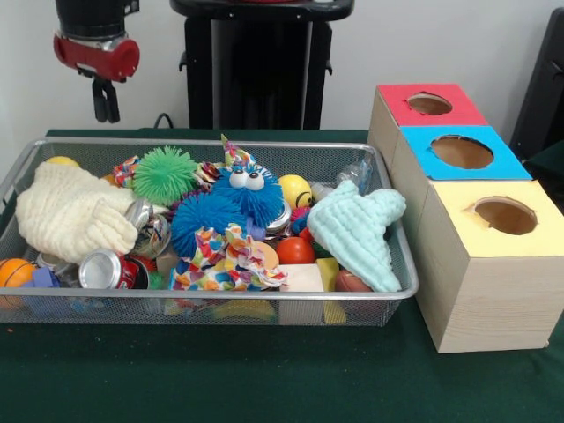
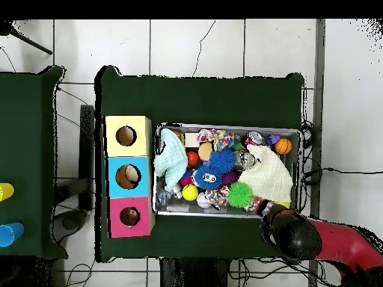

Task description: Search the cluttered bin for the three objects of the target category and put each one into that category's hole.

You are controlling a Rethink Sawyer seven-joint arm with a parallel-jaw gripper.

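1. Waiting around the middle of the green tabletop (image 1: 264,379), the wire bin (image 1: 388,304) looks full of toys, cans and cloths.
2. Beside it, three boxes (image 1: 480,264) show holes; none looks filled.
3. Behind the bin's far corner, the gripper (image 1: 107,102) hangs narrow and empty, so sorting seems not started.

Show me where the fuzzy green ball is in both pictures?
Front view: the spiky green ball sits at the back of the wire bin, left of the middle.
Overhead view: it lies by the bin's bottom edge.
Shared landmark: the blue googly-eyed toy beside it.
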